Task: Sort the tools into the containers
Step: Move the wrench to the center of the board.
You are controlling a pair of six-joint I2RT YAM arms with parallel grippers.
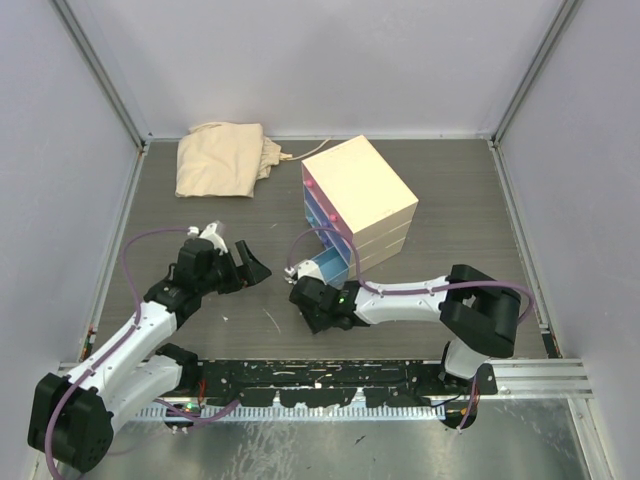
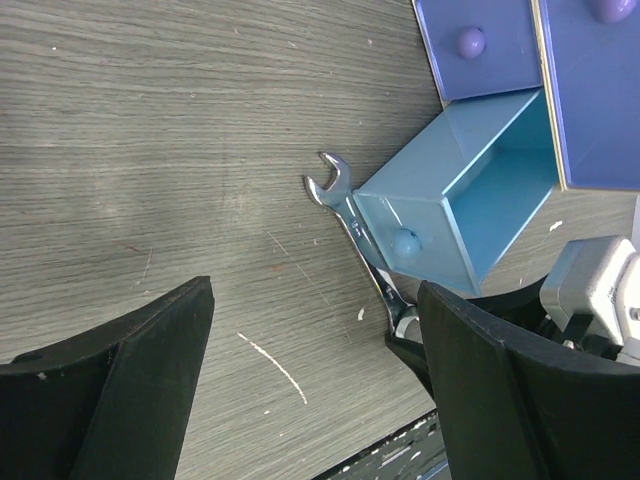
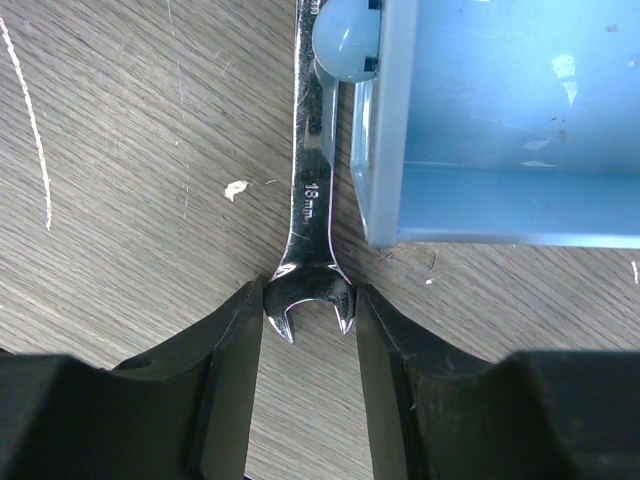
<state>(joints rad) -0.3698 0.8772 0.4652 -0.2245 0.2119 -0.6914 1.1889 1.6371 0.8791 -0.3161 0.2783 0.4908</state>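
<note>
Spanner (image 3: 312, 200) lying flat on the surface (image 3: 120, 150), open end pinched in the right claw (image 3: 310, 310), shank running ahead alongside the pulled-out light-blue drawer (image 3: 500, 120). Grasp step in hand. Next, likely a short pull to the left, away from the drawer, then a release.

A robotics lab cell: pale wall panels (image 1: 330, 60) in aluminium frames (image 1: 100, 75) close in a wood-grain table (image 1: 450, 200) on three sides. A white-and-black left arm (image 1: 150, 320) and right arm (image 1: 410, 300) are bolted at the near edge by a metal rail (image 1: 540, 375), purple cables (image 1: 128, 255) looping from them
</note>
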